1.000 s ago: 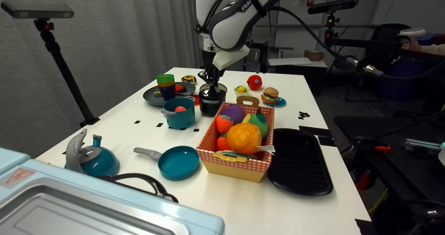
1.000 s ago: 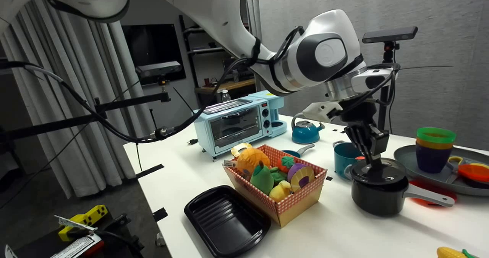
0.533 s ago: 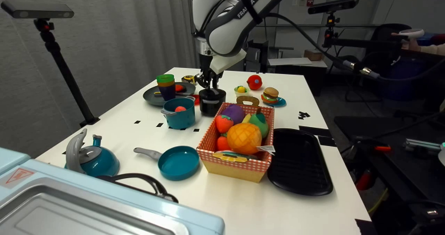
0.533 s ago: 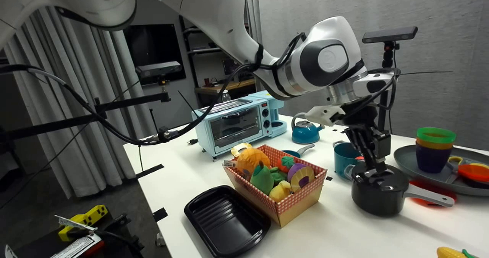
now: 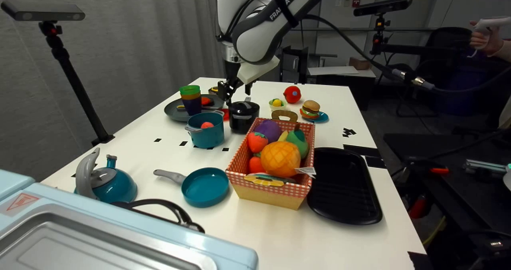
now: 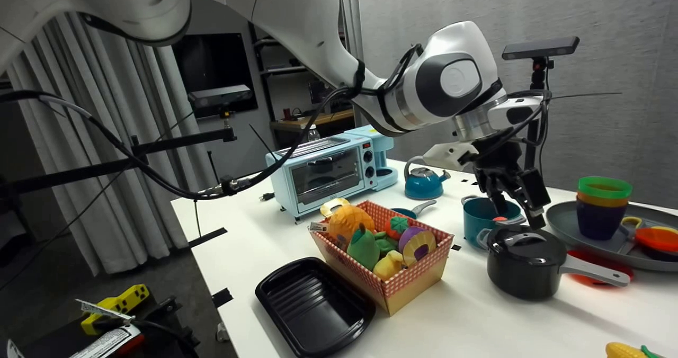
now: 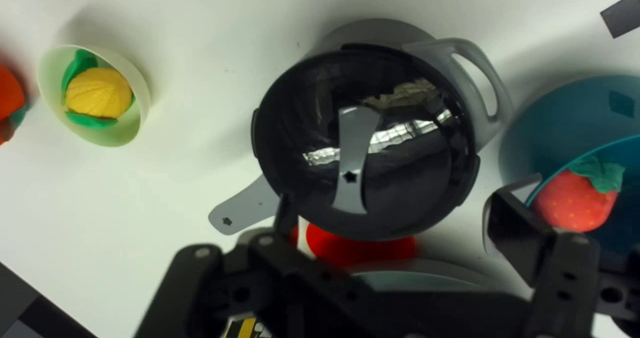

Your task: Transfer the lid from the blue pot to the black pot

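Note:
The dark round lid point(image 7: 415, 178), with a flat grey handle on top, lies over the mouth of the black pot point(image 6: 522, 278) and looks level in both exterior views. From this pot a long grey handle point(image 6: 593, 271) sticks out. Beside it stands the blue pot point(image 5: 209, 136), uncovered, with a toy strawberry point(image 7: 575, 198) inside. My gripper point(image 6: 518, 213) is just above the lid. In the wrist view its fingers point(image 7: 515, 228) are spread wide, one near the blue pot's rim, and nothing is held between them.
A checked basket point(image 6: 386, 294) of toy fruit and a black tray point(image 6: 315, 307) stand nearby. A grey plate point(image 6: 561, 215) with stacked cups point(image 6: 601, 220) sits close behind the pots. A small bowl point(image 7: 142, 95) with a toy lemon is on the table.
A second ago my shut gripper held the lid slightly raised over the black pot. The lid has come down onto it, and my jaws have opened and let go of its handle.

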Action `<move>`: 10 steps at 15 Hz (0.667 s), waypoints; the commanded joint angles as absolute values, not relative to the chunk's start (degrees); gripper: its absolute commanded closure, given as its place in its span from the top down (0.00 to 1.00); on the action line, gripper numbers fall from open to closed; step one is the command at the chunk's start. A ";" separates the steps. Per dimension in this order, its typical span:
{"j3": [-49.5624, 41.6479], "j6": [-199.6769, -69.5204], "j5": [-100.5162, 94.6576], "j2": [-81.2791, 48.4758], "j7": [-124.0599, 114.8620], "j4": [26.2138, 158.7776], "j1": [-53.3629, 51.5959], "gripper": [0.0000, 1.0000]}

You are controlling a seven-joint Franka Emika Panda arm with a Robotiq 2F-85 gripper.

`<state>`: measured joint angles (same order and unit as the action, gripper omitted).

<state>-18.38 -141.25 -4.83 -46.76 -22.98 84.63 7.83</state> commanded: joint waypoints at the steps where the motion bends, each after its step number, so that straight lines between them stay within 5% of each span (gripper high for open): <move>1: -18.51 -143.10 -5.77 -42.60 -22.19 88.15 6.41 1.00; 10: -17.93 -155.07 -10.79 -26.12 -16.76 107.92 2.38 1.00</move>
